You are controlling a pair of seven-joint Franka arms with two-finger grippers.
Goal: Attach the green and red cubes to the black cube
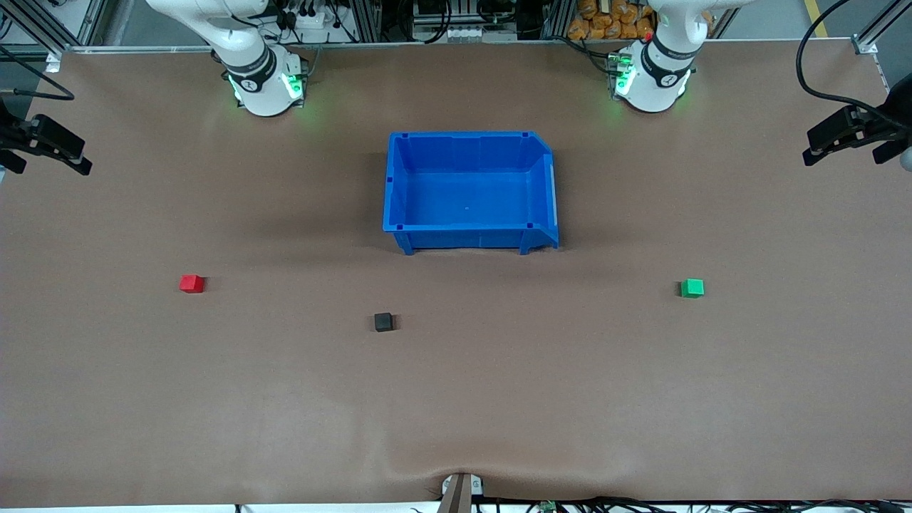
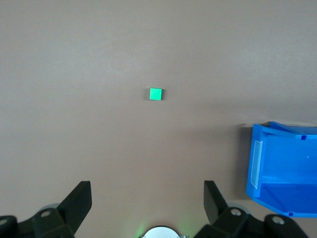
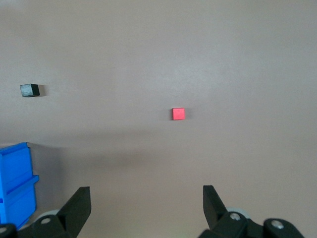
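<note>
The red cube (image 1: 191, 283) lies on the table toward the right arm's end; it also shows in the right wrist view (image 3: 178, 113). The green cube (image 1: 692, 288) lies toward the left arm's end and shows in the left wrist view (image 2: 155, 93). The black cube (image 1: 383, 322) lies between them, nearer the front camera than the blue bin, and shows in the right wrist view (image 3: 29, 89). My left gripper (image 2: 147, 198) is open and empty, high above the table. My right gripper (image 3: 146, 203) is open and empty, also high up. Both hands partly show in the front view.
An empty blue bin (image 1: 399, 185) stands mid-table, farther from the front camera than the cubes; its corner shows in the left wrist view (image 2: 282, 168) and the right wrist view (image 3: 17, 183). My black grippers hang above both table ends.
</note>
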